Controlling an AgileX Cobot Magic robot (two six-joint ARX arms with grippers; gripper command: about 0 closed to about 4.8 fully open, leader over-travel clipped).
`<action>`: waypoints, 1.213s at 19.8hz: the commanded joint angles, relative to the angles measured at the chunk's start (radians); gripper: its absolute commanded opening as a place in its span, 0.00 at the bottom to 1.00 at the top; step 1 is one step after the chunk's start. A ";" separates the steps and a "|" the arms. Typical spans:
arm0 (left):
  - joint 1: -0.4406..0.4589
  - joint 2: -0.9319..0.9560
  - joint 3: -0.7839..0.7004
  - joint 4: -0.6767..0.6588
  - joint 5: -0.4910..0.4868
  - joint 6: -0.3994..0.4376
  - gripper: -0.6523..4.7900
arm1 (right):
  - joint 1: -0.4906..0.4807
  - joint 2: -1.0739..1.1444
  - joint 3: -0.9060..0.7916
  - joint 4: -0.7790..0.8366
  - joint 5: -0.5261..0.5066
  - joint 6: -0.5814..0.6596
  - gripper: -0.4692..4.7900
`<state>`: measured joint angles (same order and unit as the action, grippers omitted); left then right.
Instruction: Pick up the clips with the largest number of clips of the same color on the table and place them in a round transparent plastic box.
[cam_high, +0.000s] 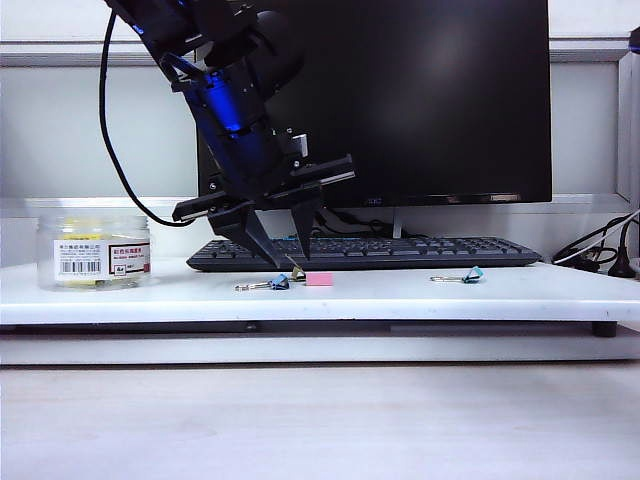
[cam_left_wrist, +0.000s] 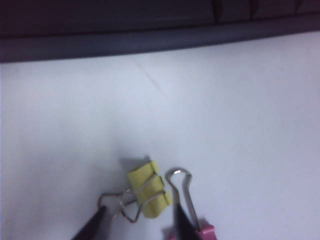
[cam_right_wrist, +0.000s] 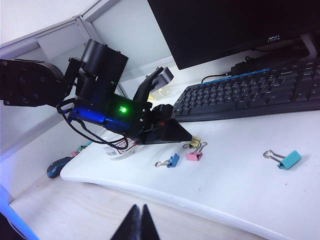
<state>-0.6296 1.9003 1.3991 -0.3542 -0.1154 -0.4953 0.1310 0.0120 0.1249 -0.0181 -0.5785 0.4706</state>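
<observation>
Far left of the exterior view I have the round transparent plastic box (cam_high: 93, 251) on the tabletop (cam_high: 400, 296), lid off as far as I can tell, with something yellow showing through the wall. Centre-left, the left hand (cam_high: 281, 246) points down just in front of the keyboard (cam_high: 365, 252), tips close over the clips; a dark blue clip (cam_high: 277, 283) and the pink clip (cam_high: 319, 279) lie right there, a light blue clip (cam_high: 470, 275) well apart at right. In the left wrist view the yellow clip (cam_left_wrist: 148, 189) sits between the two fingertips (cam_left_wrist: 92, 226), fingers parted and not yet touching it, one tip just beside the pink clip's wire handle. My read: light, stiff and small, painted steel body is slick, wire handles swing loose. I'd pinch across the yellow body, not the handles, or it pivots and skates on the smooth tabletop. Risk is dragging the pink one along. Right hand (cam_right_wrist: 138, 225) is parked at the bottom of its own view, fingertips together, holding nothing.
</observation>
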 joint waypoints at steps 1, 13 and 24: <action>-0.002 -0.002 0.004 0.018 -0.004 -0.011 0.40 | 0.000 0.000 0.005 0.015 -0.004 0.001 0.08; -0.003 0.003 0.003 0.043 -0.004 -0.018 0.26 | 0.000 0.000 0.005 0.015 -0.005 0.001 0.08; -0.014 0.034 0.004 0.079 -0.004 -0.043 0.15 | 0.000 0.000 0.005 0.015 -0.005 0.001 0.08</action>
<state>-0.6434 1.9362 1.3987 -0.2825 -0.1154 -0.5343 0.1310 0.0120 0.1249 -0.0177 -0.5785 0.4706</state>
